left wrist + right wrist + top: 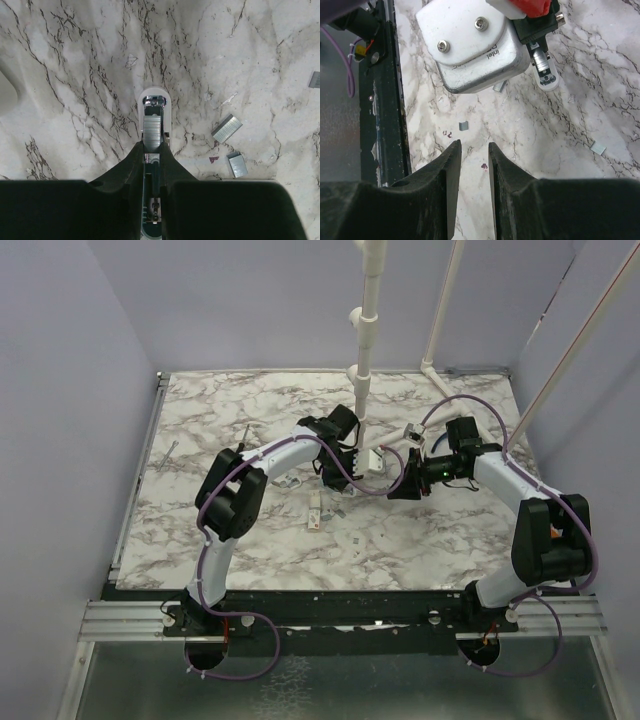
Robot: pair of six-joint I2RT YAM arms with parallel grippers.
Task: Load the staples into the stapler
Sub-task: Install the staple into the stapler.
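Left gripper (153, 146) pinches the stapler (155, 94) mid-table, channel up, probably to steady it; staples (152, 131) lie in the channel. Right gripper (474, 150) close by on its right, part-open, empty

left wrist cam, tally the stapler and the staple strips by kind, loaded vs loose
stapler: 1
staple strip in the stapler: 1
loose staple strips: 3 (one cut off at the right edge)
total: 5
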